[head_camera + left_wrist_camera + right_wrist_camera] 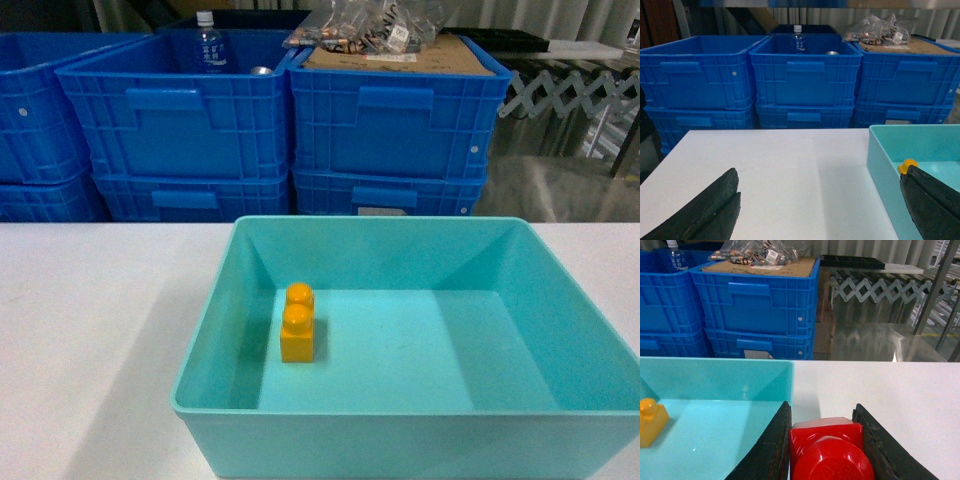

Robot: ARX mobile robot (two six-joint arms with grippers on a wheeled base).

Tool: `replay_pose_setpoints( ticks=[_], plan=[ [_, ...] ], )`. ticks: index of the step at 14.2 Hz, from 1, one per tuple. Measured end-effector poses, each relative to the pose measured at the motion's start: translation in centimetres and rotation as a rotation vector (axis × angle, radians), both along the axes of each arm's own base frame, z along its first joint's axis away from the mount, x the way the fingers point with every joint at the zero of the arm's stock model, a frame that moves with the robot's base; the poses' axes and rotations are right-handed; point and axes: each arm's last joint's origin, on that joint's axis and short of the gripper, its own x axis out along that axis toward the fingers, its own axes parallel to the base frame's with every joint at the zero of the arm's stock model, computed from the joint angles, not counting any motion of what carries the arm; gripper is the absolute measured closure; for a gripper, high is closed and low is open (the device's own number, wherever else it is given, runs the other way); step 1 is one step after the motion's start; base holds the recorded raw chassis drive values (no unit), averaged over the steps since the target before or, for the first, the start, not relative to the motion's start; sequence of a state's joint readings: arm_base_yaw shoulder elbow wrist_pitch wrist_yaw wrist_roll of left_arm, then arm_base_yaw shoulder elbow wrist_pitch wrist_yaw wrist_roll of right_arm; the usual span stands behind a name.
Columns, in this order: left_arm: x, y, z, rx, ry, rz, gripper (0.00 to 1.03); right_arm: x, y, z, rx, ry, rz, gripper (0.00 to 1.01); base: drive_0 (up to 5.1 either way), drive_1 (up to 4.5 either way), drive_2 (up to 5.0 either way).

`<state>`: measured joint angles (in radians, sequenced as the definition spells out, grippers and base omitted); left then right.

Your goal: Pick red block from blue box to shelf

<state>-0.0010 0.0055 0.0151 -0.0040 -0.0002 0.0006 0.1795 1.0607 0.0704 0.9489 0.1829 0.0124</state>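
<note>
The red block (827,450), glossy with a round stud facing the camera, sits clamped between the black fingers of my right gripper (822,407), over the white table just right of the blue box's (715,380) right rim. The light turquoise blue box (400,440) stands in the middle of the table. My left gripper (818,172) hangs open and empty over the table left of the blue box (880,160). A shiny steel rack with upright posts, the shelf (935,287), shows at the far right. Neither gripper appears in the head view.
An orange-yellow two-stud brick (297,325) stands in the box near its left wall. Stacked dark blue ribbed crates (390,130) line the table's far edge, one holding a bottle (207,45), one topped with cardboard and bagged parts (380,30).
</note>
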Motion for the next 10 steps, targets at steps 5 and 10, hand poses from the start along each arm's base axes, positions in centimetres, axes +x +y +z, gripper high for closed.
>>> replay_pose_setpoints(
  ticks=[5,10],
  plan=[
    [0.0,0.0,0.0,0.000,0.000,0.001,0.05,-3.8,-2.6,1.0,0.001,-0.044,-0.004,0.72,0.0,0.00,0.0],
    [0.0,0.0,0.0,0.000,0.000,0.001,0.05,-4.8,-2.6,1.2,0.001,-0.050,-0.004,0.72,0.0,0.00,0.0]
  ],
)
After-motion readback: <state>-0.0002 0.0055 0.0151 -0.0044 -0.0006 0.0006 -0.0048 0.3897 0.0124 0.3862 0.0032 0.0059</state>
